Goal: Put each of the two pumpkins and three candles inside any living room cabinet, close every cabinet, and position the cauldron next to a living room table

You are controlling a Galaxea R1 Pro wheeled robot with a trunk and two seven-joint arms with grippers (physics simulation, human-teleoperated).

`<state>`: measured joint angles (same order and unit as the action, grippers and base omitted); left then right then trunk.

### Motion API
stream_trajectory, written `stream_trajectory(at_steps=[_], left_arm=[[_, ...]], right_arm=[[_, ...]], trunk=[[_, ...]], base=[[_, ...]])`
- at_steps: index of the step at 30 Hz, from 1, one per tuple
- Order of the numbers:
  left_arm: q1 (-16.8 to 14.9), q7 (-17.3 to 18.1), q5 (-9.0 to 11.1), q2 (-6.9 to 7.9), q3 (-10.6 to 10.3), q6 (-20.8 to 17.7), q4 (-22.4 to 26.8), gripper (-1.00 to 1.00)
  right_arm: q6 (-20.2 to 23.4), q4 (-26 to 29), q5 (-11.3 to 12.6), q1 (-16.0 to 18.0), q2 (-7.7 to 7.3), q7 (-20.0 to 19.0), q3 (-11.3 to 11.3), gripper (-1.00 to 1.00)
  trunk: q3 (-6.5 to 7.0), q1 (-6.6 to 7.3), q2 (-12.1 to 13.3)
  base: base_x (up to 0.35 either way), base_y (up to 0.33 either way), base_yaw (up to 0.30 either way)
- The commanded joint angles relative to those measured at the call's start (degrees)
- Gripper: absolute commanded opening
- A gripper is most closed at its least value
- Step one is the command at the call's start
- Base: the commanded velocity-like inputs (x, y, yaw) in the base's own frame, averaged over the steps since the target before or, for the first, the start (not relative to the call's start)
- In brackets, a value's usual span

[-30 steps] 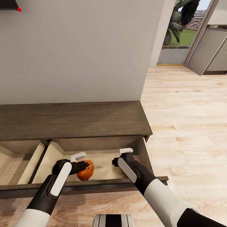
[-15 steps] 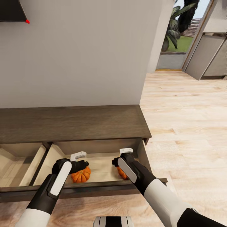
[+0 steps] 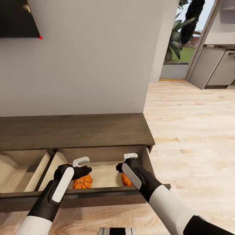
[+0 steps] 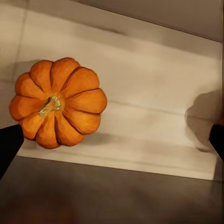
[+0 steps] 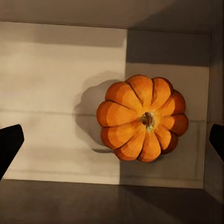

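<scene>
The dark-brown cabinet [image 3: 75, 130] stands against the wall with its right drawer [image 3: 98, 193] pulled out. Two orange pumpkins rest upright on its pale floor. One pumpkin [image 3: 82, 182] [image 4: 58, 102] lies under my left gripper [image 3: 85, 170] [image 4: 112, 144], which hovers open above it. The other pumpkin [image 3: 125, 180] [image 5: 142, 117] sits in the drawer's right corner, partly behind my right arm. Above it hangs my right gripper [image 3: 126, 165] [image 5: 112, 142], also open, its fingertips [image 5: 9, 144] wide apart and touching nothing.
A second drawer [image 3: 19, 169] stands open to the left. A dark screen [image 3: 16, 19] hangs on the wall above. Bare wooden floor [image 3: 195, 130] stretches to the right toward grey kitchen units [image 3: 212, 68] and a glazed doorway with a plant [image 3: 178, 36].
The left pumpkin dropped from beside my left gripper and settled upright on the drawer floor. The head camera tilted up, shifting the whole picture down. Both arms stayed put.
</scene>
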<state>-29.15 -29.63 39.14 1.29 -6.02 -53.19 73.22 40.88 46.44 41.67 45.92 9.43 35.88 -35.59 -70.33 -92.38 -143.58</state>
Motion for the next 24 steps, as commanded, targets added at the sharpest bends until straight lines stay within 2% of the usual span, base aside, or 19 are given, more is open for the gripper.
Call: stream_trajectory(at_steps=[1, 10, 16, 24], left_arm=[[0.0, -0.6, 0.6, 0.09, -0.1, -0.1, 0.1, 1.00], [0.0, -0.5, 0.6, 0.03, -0.1, -0.1, 0.1, 1.00], [0.0, -0.5, 0.6, -0.05, -0.1, -0.2, 0.1, 1.00], [0.0, -0.5, 0.7, -0.06, -0.1, -0.2, 0.1, 1.00]], right_arm=[[0.0, 0.1, 0.6, 0.1, -0.03, 0.6, -0.2, 1.00], [0.0, 0.1, 0.6, 0.0, -0.03, 0.6, -0.2, 1.00], [0.0, 0.1, 0.6, 0.0, -0.03, 0.6, -0.2, 1.00], [0.0, 0.1, 0.6, 0.0, -0.03, 0.7, -0.2, 1.00]], trunk=[[0.18, 0.03, 0.0], [2.17, 0.26, 0.1], [3.50, 0.42, 0.2], [5.28, 0.63, 0.3]], base=[[0.000, 0.000, 0.000], [-0.001, 0.000, 0.000], [-0.144, 0.020, 0.000], [-0.017, 0.003, 0.000]])
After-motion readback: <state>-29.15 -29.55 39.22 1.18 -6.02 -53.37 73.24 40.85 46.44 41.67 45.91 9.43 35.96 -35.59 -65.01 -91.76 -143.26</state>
